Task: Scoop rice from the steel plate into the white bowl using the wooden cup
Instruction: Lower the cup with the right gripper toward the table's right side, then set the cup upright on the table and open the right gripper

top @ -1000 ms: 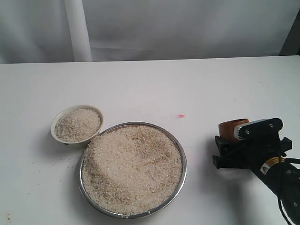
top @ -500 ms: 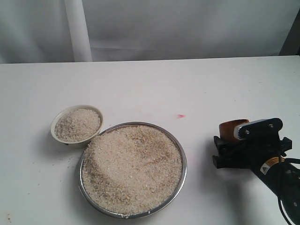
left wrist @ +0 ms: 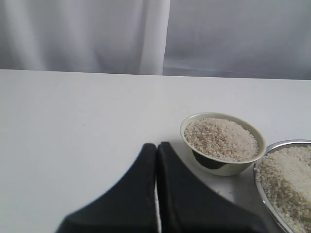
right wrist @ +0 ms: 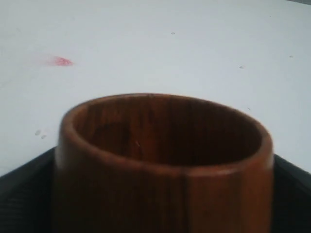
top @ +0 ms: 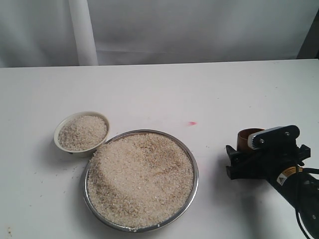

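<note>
white bowl (top: 81,113) left-behind steel plate (top: 196,175) | wooden cup (top: 246,135) far right

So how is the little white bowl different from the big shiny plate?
The bowl is small and cream-white; the plate is much wider and shiny steel. The bowl is deeper with a thick rim; the plate is shallow with a thin rim. The bowl's rice makes a smooth heap; the plate's is uneven, with dips. Both are round, hold rice and sit side by side on the table.
</note>
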Robot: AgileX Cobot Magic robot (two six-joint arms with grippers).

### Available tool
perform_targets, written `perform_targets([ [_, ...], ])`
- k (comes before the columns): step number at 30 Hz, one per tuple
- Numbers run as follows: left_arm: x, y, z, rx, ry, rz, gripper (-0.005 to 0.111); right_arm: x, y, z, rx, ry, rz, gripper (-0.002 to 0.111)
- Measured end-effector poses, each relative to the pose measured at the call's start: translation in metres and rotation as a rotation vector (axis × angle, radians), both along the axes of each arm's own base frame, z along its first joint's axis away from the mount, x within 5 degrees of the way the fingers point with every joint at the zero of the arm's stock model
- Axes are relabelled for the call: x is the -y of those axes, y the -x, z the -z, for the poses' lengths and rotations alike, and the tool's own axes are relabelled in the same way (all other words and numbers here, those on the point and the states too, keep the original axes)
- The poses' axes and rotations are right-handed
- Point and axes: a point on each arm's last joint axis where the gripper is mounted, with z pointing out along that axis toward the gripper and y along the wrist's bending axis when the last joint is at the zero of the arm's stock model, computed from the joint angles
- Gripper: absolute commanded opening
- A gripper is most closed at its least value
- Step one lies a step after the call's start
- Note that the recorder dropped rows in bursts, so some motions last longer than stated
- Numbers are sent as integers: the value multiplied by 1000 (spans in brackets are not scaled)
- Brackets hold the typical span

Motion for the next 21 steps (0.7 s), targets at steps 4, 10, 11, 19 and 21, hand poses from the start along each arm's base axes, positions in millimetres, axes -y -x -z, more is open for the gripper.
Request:
perform_targets([
  [4, 0, 0, 0, 0, 0, 0, 0, 1, 1, -1, 16, -2, 0, 86],
  [10, 0, 0, 0, 0, 0, 0, 0, 3, 9, 0, 11, 3, 0, 86],
  [11, 0, 0, 0, 0, 0, 0, 0, 4, 11, 0, 4, 6, 0, 86],
  [19, 0, 0, 0, 0, 0, 0, 0, 4, 11, -43, 155, -53, 2, 86],
  [21, 0, 0, 0, 0, 0, 0, 0, 4, 12, -61, 198, -141, 25, 86],
])
